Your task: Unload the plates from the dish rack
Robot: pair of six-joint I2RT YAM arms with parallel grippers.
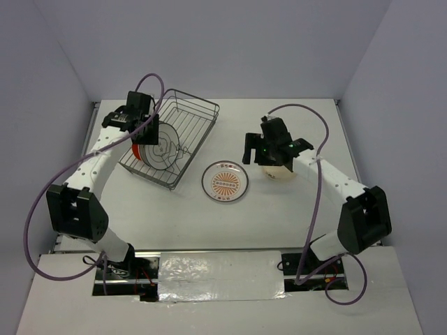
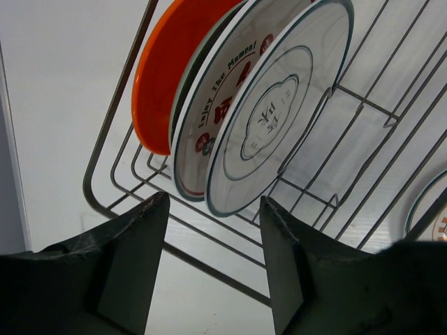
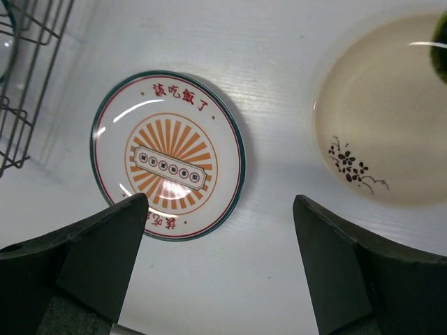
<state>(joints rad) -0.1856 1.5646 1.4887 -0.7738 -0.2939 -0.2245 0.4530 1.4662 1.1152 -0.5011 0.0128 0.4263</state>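
Observation:
Four plates stand on edge in the dish rack (image 1: 183, 132): an orange plate (image 2: 167, 77), a grey-green plate, a white plate with red patterns (image 2: 213, 112) and a front white plate with a teal rim (image 2: 279, 105). My left gripper (image 2: 213, 206) hangs open just short of the front plate's lower rim, with nothing between its fingers. In the top view the left gripper (image 1: 145, 128) sits over the rack's left end. A sunburst plate (image 3: 167, 160) and a cream plate with a black flower sprig (image 3: 384, 118) lie flat on the table. My right gripper (image 3: 220, 202) hovers open between them, holding nothing.
The rack's wire rim (image 2: 105, 153) and dividers (image 2: 363, 118) run close round the left fingers. A corner of the rack (image 3: 21, 105) shows at the left of the right wrist view. White walls enclose the table on three sides.

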